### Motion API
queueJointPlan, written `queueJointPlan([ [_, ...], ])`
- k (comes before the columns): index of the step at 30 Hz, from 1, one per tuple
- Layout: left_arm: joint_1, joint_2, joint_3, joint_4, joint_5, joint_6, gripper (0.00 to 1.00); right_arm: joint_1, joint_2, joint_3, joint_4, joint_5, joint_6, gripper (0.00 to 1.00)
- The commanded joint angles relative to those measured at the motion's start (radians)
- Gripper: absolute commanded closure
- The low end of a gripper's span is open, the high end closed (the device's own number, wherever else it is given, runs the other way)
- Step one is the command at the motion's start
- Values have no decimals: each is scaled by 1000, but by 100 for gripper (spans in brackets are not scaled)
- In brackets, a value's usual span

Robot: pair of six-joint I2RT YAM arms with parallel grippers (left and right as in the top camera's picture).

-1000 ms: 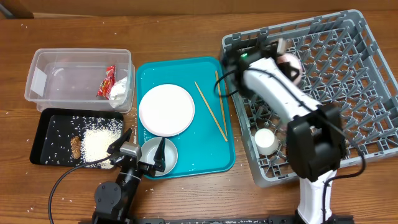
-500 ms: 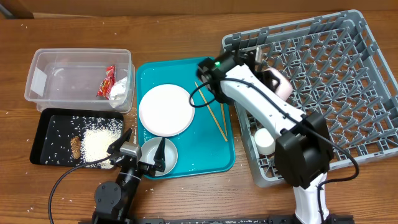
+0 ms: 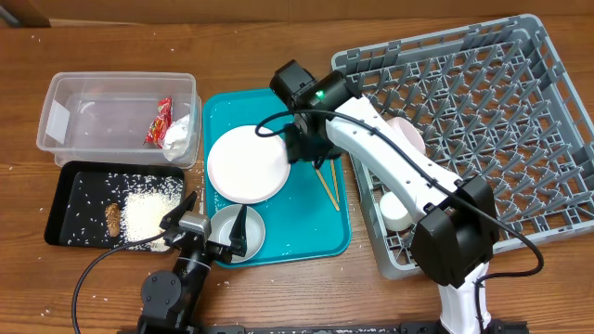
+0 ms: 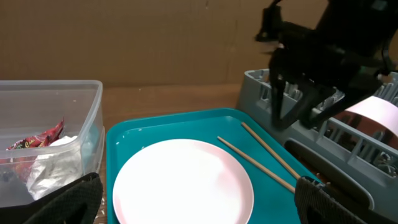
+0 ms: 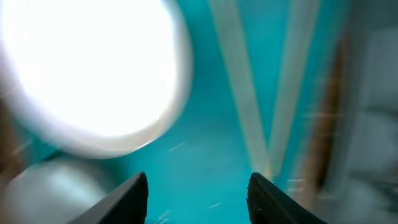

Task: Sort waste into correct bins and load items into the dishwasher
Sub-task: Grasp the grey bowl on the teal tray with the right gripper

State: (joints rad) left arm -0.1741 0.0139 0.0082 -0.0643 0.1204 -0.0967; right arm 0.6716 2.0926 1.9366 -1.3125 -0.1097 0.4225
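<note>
The right gripper (image 5: 198, 183) has its fingers spread with nothing between them. It hangs over the teal tray (image 3: 316, 232) near the two chopsticks (image 3: 327, 188), which lie on the tray between the white plate (image 3: 248, 164) and the tray's edge next to the grey dish rack (image 3: 520, 186). The left gripper (image 3: 212, 223), also spread and empty, sits at the tray's front edge over a white bowl (image 3: 254, 237), while off the tray's left side the clear tub (image 3: 93, 107) holds the red wrapper (image 3: 161, 121) and the tissue (image 3: 179, 135).

Overhead looks straight down; left wrist views the plate (image 4: 183, 183) low, right wrist closely from above.
</note>
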Motion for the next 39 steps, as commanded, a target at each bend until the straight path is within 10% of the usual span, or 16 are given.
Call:
queueJointPlan([
  [1,8,-3,-3,-2,3,11,0,56,-33,-31,11,-290,-101,46],
  [13,8,-3,-3,-2,3,11,0,230,-18,-360,331,-256,219,46],
  [21,8,-3,-3,-2,3,11,0,225,-19,-403,352,-253,232,96],
  [39,8,-3,-3,-2,3,11,0,-139,-499,-381,174,536,92,96],
])
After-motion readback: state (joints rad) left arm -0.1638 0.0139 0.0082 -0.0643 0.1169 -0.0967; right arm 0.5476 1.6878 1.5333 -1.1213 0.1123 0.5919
